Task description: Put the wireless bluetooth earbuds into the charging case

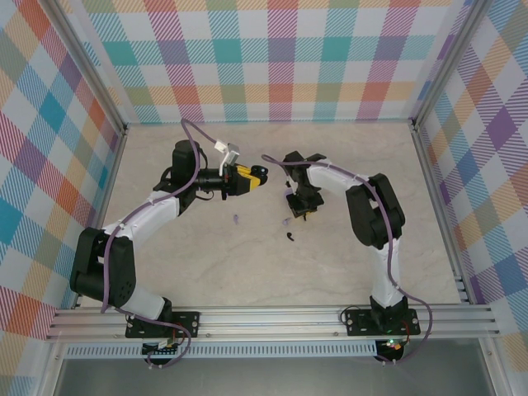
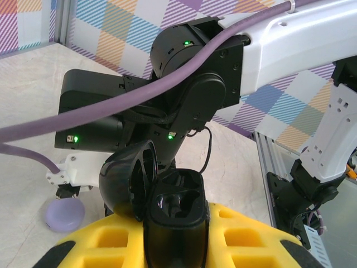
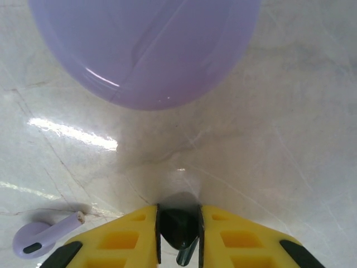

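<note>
Charging case (image 2: 177, 204), glossy black plastic, lid open, clamped in left gripper (image 2: 176, 229) (wells presented for loading); right gripper (image 3: 178, 211) straddles tiny black stemmed earbud (image 3: 178, 228) for insertion.

A robotics lab test cell: 2 cabled robot arms, left arm (image 1: 136, 223) and right arm (image 1: 375, 214), are bolted to an aluminium rail (image 1: 272, 318) edging a marble-look tabletop (image 1: 214, 272), enclosed by plaid-printed backdrop panels (image 1: 272, 58) on aluminium posts (image 1: 87, 66).
</note>
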Robot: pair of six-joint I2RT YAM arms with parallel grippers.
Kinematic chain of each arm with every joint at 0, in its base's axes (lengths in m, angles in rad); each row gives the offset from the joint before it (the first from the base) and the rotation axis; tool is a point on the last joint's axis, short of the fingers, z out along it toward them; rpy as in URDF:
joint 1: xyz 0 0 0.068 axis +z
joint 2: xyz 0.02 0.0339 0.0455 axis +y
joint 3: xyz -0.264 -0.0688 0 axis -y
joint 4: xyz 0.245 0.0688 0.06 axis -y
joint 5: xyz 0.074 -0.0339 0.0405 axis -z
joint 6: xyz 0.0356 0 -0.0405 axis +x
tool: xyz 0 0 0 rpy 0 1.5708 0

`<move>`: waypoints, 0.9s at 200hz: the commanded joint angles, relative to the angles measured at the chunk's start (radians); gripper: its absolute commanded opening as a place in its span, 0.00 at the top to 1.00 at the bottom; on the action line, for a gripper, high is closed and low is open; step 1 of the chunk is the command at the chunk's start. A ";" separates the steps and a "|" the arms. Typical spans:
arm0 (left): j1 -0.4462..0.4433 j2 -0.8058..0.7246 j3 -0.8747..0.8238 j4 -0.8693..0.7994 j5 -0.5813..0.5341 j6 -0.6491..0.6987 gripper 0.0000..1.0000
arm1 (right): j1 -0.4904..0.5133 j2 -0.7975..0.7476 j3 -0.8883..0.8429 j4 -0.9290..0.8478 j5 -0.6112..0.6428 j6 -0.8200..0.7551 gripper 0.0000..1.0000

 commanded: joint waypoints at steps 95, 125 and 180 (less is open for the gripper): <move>0.007 -0.020 0.036 -0.020 0.001 0.013 0.84 | -0.114 -0.104 -0.124 0.127 -0.134 0.073 0.79; 0.006 -0.015 0.037 -0.021 -0.016 0.009 0.84 | -0.130 -0.144 -0.165 0.182 -0.161 0.077 0.80; 0.006 0.003 0.037 -0.018 -0.051 -0.007 0.84 | -0.136 -0.191 -0.209 0.244 -0.188 0.072 0.80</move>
